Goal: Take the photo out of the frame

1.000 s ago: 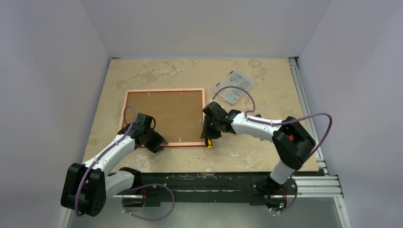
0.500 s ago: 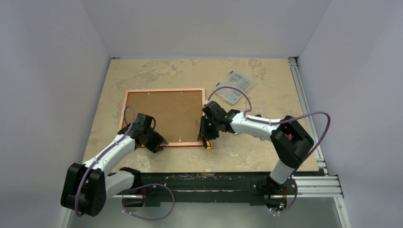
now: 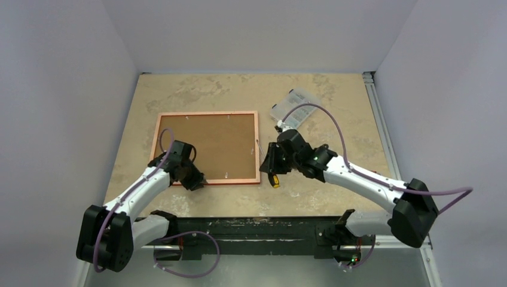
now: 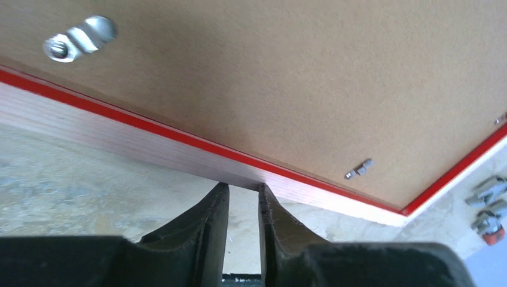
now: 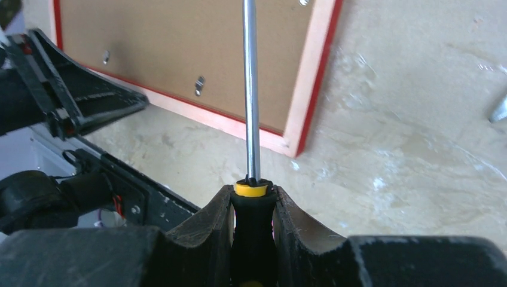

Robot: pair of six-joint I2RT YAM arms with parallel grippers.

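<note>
Red frame (image 3: 209, 113) face down, photo (image 3: 209, 146) back up, left gripper (image 4: 239, 186) slightly parted, empty, at frame's near edge, right gripper (image 5: 252, 190) grasping screwdriver (image 5: 249, 89).

Screwdriver (image 3: 275, 181) just R of frame (image 3: 206, 113).

Beige marbled worktop (image 3: 197, 89) carries a clear plastic organiser box (image 3: 294, 109) far right; black-and-yellow screwdriver (image 5: 252, 149) is nearer the front edge.

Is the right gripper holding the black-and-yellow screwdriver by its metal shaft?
No: the right gripper clamps the black-and-yellow screwdriver by its black handle, the shaft jutting free.
</note>
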